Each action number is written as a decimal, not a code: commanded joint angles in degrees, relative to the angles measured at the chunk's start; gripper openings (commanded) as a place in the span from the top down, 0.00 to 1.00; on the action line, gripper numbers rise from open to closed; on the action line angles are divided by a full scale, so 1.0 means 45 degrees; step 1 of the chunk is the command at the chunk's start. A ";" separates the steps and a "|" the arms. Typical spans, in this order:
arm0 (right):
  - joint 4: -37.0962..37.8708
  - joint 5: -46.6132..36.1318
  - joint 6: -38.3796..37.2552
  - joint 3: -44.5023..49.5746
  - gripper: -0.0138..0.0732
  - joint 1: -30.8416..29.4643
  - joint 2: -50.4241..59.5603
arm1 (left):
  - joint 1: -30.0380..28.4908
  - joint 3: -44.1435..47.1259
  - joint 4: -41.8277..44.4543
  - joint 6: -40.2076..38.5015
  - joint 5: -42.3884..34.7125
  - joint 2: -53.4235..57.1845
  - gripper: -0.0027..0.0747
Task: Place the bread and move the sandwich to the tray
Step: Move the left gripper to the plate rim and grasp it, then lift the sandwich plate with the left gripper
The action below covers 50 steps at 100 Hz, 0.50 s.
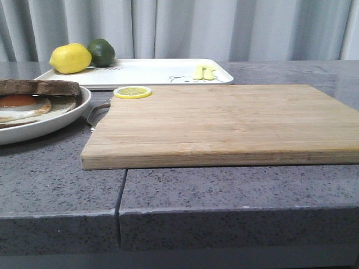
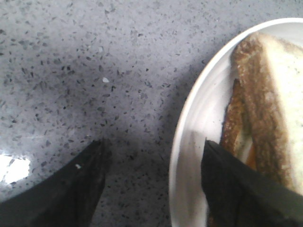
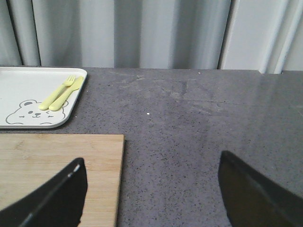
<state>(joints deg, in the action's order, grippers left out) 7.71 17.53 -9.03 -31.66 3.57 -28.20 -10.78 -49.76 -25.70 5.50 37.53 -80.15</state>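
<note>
Black left pincer spread, straddling plate rim

The cutting board lies in the middle of the bench. To its left stands the plate, and the sandwich lies on it. Behind the board lies the tray. On the left end of the tray sit the lemon and the avocado, side by side. On its right part lie the fork and knife. A lemon slice rests on the back left corner of the board.
</note>
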 commanded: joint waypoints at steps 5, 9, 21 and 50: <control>0.0180 -0.0899 0.0033 -0.0319 0.18 -0.0062 0.0012 | -0.0040 -0.0249 -0.0299 0.0008 -0.0090 0.0163 0.43; 0.0180 -0.0899 0.0033 -0.0319 0.18 -0.0062 0.0012 | -0.0040 -0.0249 -0.0299 0.0008 -0.0090 0.0163 0.45; 0.0180 -0.0899 0.0033 -0.0319 0.18 -0.0062 0.0012 | -0.0040 -0.0249 -0.0750 0.0008 -0.0090 0.0163 0.57; 0.0180 -0.0913 0.0033 -0.0319 0.18 -0.0062 0.0012 | -0.0040 -0.0249 -0.1185 0.0008 -0.0113 0.0163 0.93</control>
<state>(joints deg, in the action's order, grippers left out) 7.71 17.61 -9.03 -31.66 3.57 -28.20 -10.78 -49.66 -29.31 5.59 38.25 -80.75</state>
